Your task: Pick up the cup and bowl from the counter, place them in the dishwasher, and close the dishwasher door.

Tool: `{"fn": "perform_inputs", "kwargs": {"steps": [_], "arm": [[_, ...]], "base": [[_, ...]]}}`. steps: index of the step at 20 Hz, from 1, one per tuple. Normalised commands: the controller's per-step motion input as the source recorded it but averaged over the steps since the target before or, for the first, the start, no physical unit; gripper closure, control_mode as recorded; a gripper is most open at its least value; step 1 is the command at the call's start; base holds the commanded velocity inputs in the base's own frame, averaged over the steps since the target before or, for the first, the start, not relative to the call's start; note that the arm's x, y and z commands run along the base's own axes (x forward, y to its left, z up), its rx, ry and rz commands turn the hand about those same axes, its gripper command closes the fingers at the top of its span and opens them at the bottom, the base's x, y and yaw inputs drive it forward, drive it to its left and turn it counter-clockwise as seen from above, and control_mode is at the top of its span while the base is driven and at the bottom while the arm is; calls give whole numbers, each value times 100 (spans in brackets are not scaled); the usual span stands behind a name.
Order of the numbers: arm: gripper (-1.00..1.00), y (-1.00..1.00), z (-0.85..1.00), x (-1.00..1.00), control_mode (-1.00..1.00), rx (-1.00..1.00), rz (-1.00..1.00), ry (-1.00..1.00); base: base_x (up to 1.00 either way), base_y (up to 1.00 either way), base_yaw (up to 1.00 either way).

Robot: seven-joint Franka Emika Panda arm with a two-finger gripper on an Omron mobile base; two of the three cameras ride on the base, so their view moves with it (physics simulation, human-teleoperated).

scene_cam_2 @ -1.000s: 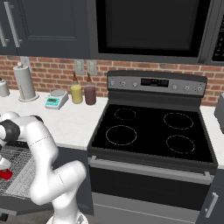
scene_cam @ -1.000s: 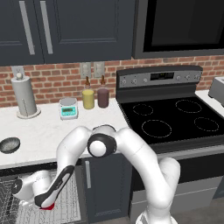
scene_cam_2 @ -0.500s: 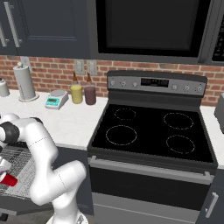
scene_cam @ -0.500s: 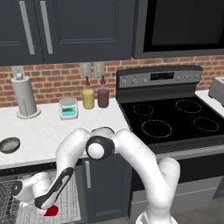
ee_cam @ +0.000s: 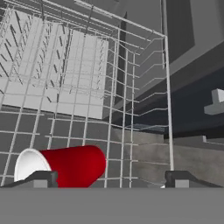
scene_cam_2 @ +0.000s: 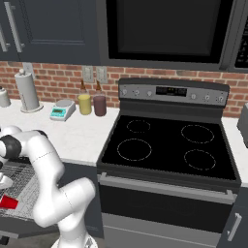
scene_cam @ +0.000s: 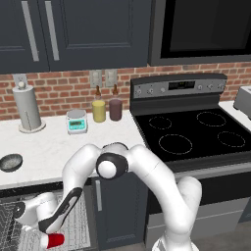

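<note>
1. Step in hand: cup [ee_cam: 65, 166] drop-off into dishwasher rack [ee_cam: 65, 74], judged done. Cup lying on its side on the wire floor, lower left of hand view, white mouth facing left.
2. Claw [ee_cam: 111, 179] spread wide, holding nothing; cup just ahead of the left fingertip [ee_cam: 41, 178], no visible grip.
3. Bowl [scene_cam: 11, 162] on the counter [scene_cam: 49, 147], far left edge of left base view.
4. Next: lift clear of rack, swing to bowl. Door closing last.

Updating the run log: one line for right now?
gripper: open, over rack | cup: on its side in dishwasher rack | bowl: on counter
</note>
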Motion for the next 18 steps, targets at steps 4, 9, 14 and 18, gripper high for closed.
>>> {"fn": "perform_inputs", "kwargs": {"steps": [4, 9, 14, 18], "arm": [[-100, -2, 27, -7, -100, 0, 0, 1], [-100, 0, 77, -18, -100, 14, 1, -5], [-100, 0, 88, -22, -100, 21, 4, -12], [-100, 0, 93, -15, -100, 16, 11, -3]], "base": [[0, 0, 0], [0, 0, 0], [0, 0, 0], [0, 0, 0]]}}
